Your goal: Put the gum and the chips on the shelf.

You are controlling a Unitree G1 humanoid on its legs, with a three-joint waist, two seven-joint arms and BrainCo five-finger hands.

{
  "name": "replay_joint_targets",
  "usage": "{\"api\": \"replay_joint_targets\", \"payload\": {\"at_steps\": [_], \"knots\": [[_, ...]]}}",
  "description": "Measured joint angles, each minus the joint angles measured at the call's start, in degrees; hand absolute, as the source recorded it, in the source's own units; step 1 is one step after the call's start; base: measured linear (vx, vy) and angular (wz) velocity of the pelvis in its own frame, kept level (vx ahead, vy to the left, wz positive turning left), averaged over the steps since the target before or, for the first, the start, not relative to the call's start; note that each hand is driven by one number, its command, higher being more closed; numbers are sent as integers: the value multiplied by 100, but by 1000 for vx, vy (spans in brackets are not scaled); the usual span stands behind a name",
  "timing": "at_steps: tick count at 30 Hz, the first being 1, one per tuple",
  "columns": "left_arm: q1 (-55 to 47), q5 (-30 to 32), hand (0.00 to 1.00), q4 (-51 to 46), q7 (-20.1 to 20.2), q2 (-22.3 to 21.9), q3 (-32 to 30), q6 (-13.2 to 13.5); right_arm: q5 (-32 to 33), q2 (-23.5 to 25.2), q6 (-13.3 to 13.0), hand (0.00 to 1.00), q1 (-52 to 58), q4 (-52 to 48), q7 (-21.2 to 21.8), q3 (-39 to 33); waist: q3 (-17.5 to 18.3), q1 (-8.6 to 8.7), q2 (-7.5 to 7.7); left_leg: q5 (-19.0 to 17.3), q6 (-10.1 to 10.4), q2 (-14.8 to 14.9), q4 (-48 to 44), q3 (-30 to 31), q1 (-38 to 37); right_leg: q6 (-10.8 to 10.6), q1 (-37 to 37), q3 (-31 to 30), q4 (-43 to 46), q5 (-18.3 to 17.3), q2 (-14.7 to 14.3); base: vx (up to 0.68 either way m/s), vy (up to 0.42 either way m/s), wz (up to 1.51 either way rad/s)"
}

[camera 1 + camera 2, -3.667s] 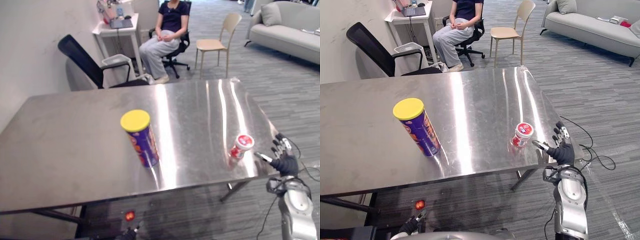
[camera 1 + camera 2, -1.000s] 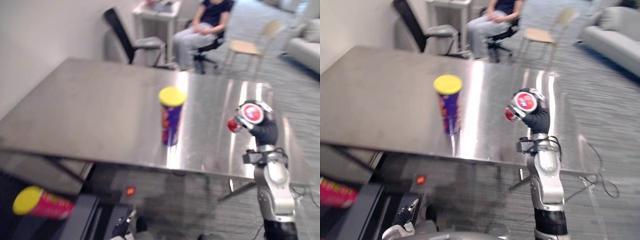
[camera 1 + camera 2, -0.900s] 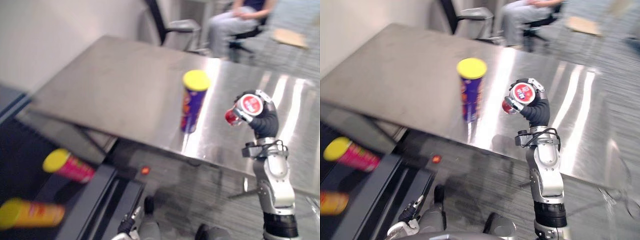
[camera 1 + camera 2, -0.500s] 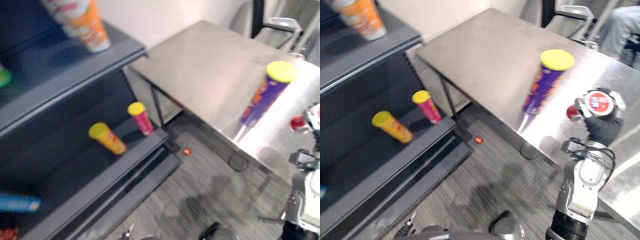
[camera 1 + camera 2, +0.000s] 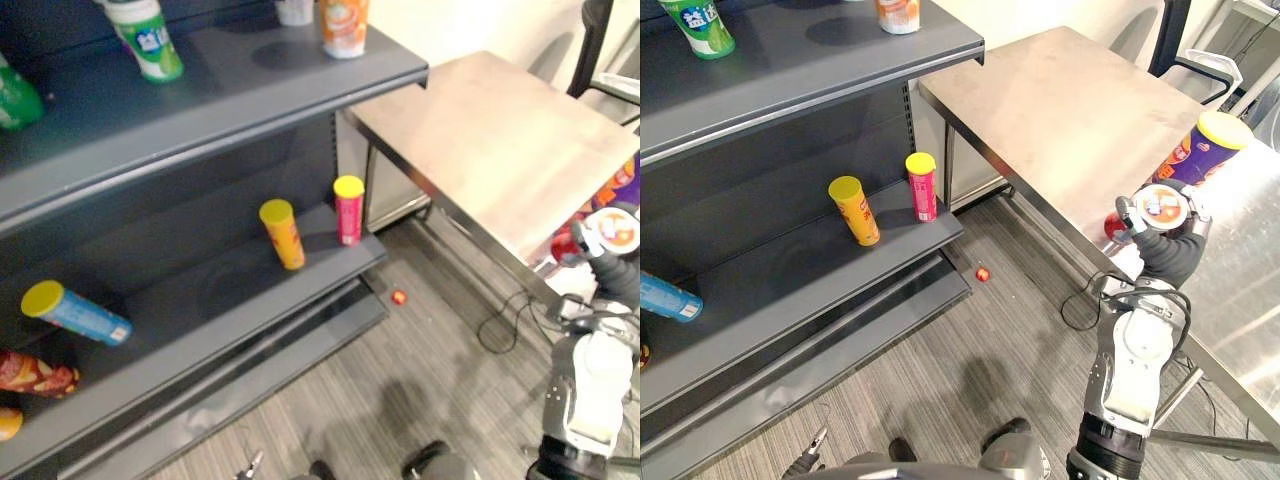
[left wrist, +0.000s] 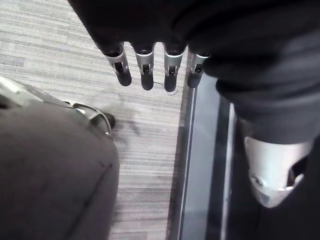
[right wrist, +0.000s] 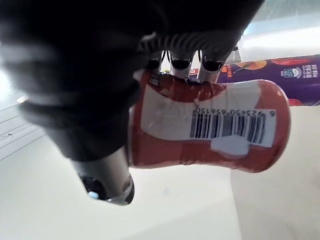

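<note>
My right hand (image 5: 1173,254) is shut on the gum jar (image 5: 1159,206), a red tub with a white lid, and holds it in the air beside the steel table (image 5: 1060,110). In the right wrist view the fingers (image 7: 181,61) curl over the jar (image 7: 210,125), which lies sideways in the grip. The chips can (image 5: 1198,146), purple with a yellow lid, stands upright on the table just behind the hand. The dark grey shelf (image 5: 810,85) stands to the left. My left hand (image 6: 145,70) hangs over the floor with straight fingers and holds nothing.
A yellow can (image 5: 855,210) and a pink can (image 5: 922,186) stand on the lower shelf board (image 5: 840,275). A blue can (image 5: 75,313) stands further left. A green bottle (image 5: 698,26) and an orange cup (image 5: 898,14) stand on top. A black chair (image 5: 1175,40) is behind the table.
The whole view has swung left from the table to the shelf. The gum jar, on the table beside my open right hand at first, is now held up in that hand.
</note>
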State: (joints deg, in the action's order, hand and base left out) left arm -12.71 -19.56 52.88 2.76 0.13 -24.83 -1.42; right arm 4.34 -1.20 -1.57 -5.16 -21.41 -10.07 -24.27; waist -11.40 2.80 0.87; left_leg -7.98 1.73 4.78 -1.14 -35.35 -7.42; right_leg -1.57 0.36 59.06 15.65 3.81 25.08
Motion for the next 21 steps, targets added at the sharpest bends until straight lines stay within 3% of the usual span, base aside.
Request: {"api": "replay_joint_targets", "payload": {"at_steps": [6,9,11,14,16,17,18,19,21], "knots": [[7,-33,0,29,93,-49,-27,-5,3,-2,7,100,100,18,196,141,12,0,-24,137,81,42,162,72,27,0,33,37,-199,0,-184,3,-45,1],[72,-45,0,-111,207,12,101,2,8,-43,3,100,95,272,297,529,-10,-5,44,16,12,193,-447,334,404,-2,210,310,-342,5,-203,37,-42,48],[145,-71,0,-233,237,26,182,24,14,-121,3,100,93,473,554,982,-40,-186,52,-208,-25,362,-1037,455,647,-68,323,393,-392,71,-242,10,18,48],[143,-224,0,-252,218,18,271,105,13,-136,-32,100,89,503,852,1533,-63,-355,56,-341,-38,386,-1110,491,633,-35,403,198,-349,198,-237,-31,113,20],[143,-255,0,-263,189,44,434,144,22,-192,-91,100,125,508,1054,1854,-130,-373,70,-433,-112,234,-1069,778,617,94,186,-926,277,280,19,-52,190,57],[135,-266,0,-244,86,165,692,194,33,-282,-209,100,283,569,1198,1994,-180,-294,-7,-432,-176,191,-1048,1167,603,177,-466,-2998,1027,-102,-79,16,128,90],[134,-267,0,-223,31,211,783,213,62,-290,-225,100,368,575,1240,2036,-197,-268,-28,-415,-209,198,-984,1326,598,-21,-576,-3840,1056,-478,-416,49,63,135],[136,-265,0,-69,-23,259,813,262,86,-286,-240,100,573,572,1340,2072,-189,-184,8,-311,-262,127,-805,1628,552,-160,-670,-4964,994,-857,-964,67,-24,149],[133,-196,0,142,-39,374,798,277,116,-285,-256,100,822,553,1443,2150,-191,-122,132,-163,-283,-110,-551,2007,337,-202,-620,-5477,798,-912,-1261,84,-20,141]]}}
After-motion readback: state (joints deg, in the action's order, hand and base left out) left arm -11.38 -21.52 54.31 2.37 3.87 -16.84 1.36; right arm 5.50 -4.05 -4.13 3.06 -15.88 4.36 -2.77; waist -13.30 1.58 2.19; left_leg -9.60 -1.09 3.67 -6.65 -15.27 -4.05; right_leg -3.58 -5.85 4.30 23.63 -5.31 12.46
